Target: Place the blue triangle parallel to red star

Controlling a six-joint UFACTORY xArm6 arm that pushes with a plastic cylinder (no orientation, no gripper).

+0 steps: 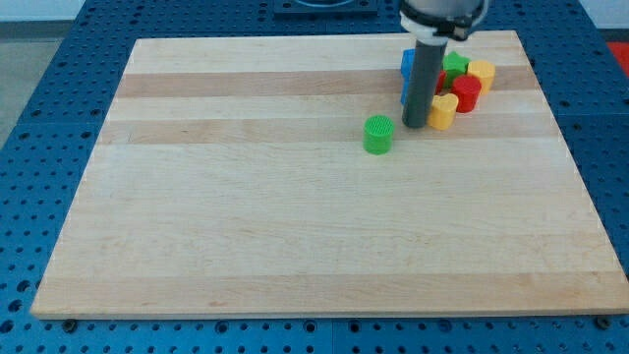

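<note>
My tip (pixel 415 125) rests on the board at the left side of a tight cluster of blocks in the view's upper right. A blue block (pixel 407 65) shows partly behind the rod; its shape is hidden. A red block (pixel 466 92), shape unclear, sits in the cluster's middle. A yellow heart-like block (pixel 443 111) lies just right of my tip. A green block (pixel 454 66) and a yellow block (pixel 482 74) sit at the cluster's top right. A green round block (pixel 377 135) stands alone, just left of my tip.
The wooden board (pixel 295 226) lies on a blue perforated table (pixel 39 147). The cluster sits near the board's top right edge.
</note>
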